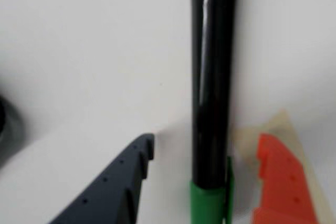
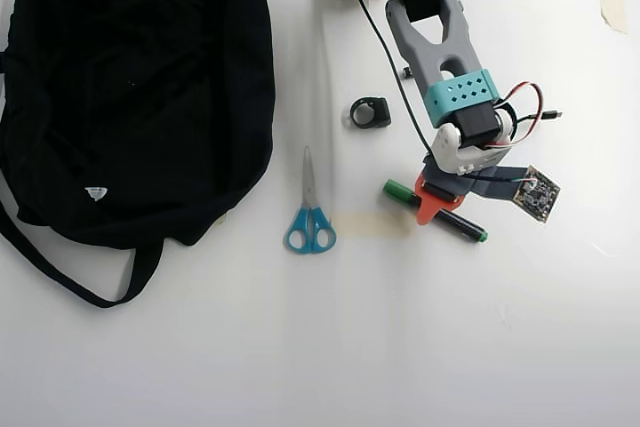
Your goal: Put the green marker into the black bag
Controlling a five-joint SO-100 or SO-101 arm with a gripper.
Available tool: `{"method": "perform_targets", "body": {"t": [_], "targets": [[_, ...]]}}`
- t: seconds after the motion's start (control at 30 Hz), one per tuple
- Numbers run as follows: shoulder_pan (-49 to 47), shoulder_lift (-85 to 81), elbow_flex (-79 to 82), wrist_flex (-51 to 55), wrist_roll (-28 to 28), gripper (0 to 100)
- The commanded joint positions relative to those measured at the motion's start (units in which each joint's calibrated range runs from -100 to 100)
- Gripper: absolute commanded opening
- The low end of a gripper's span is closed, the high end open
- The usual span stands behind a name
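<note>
Jaws of the gripper (image 1: pixel 205 153) stand spread on both sides of the green marker (image 1: pixel 212 87), which lies on the white desk (image 2: pixel 300 347) well apart from the black bag (image 2: pixel 130 87); the grasp step is in hand, so next they must press together on the barrel.

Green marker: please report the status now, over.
Hand open, fingers either side of the green marker, not closed. Marker flat on the table. Black bag far left in overhead view; scissors between.

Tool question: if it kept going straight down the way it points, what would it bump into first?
Probably the green marker. It lies between the open fingers of the tool, with the white table right beneath. Depth is hard to judge.
</note>
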Motion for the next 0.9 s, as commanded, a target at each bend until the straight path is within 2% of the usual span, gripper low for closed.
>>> {"method": "perform_targets", "body": {"t": [0.0, 0.2, 0.57, 0.87], "targets": [[0.2, -1.0, -2.4, -0.2, 0.1, 28], [0.2, -1.0, -2.4, -0.2, 0.0, 28], [0.2, -0.8, -2.4, -0.9, -0.1, 14], [0.8, 0.9, -2.9, -1.0, -0.2, 14]]}}
